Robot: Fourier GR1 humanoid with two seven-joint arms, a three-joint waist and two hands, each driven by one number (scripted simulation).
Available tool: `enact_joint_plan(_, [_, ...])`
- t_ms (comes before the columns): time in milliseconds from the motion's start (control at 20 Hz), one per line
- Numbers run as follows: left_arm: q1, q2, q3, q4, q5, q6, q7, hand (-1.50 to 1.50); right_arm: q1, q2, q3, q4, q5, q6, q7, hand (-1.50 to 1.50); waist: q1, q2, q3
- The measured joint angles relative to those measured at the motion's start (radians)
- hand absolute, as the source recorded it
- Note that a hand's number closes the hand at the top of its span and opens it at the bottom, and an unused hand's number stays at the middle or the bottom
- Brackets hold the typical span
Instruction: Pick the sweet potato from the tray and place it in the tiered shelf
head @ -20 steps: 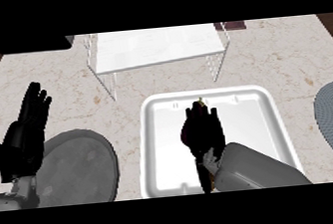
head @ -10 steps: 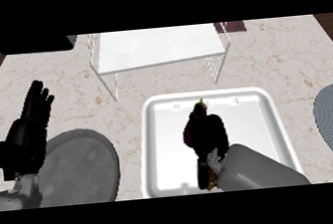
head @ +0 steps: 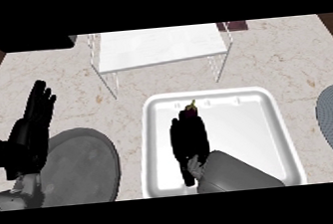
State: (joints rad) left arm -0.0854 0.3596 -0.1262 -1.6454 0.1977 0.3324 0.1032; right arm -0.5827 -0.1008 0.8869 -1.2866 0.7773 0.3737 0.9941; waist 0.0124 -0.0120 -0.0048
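At the frame's left edge the left hand (head: 29, 131) rested open, fingers up. In the centre tray (head: 275, 139), the right hand (head: 189, 142) covered the sweet potato (head: 190, 113) — its tip showing just above, long axis pointing up-frame toward the shelf (head: 160, 45). Whether those fingers were closed, I could not tell.

I looked for writing and found none I could read: no label, brand, number or sign on the tray (head: 281, 124), on the shelf (head: 160, 47), or on the counter (head: 291, 63).
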Motion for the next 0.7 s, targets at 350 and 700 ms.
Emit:
enact_joint_plan(350, [-0.039, -0.013, -0.007, 0.022, -0.011, -0.007, 0.003, 0.00, -0.046, 0.076, -0.019, -0.031, -0.106, -0.288, 0.036, 1.50, 0.026, 0.015, 0.004])
enact_joint_plan(700, [-0.038, -0.019, -0.012, 0.006, -0.021, -0.003, 0.021, 0.00, -0.176, 0.088, -0.038, -0.164, -0.151, -0.473, 0.097, 1.50, 0.025, 0.008, 0.005])
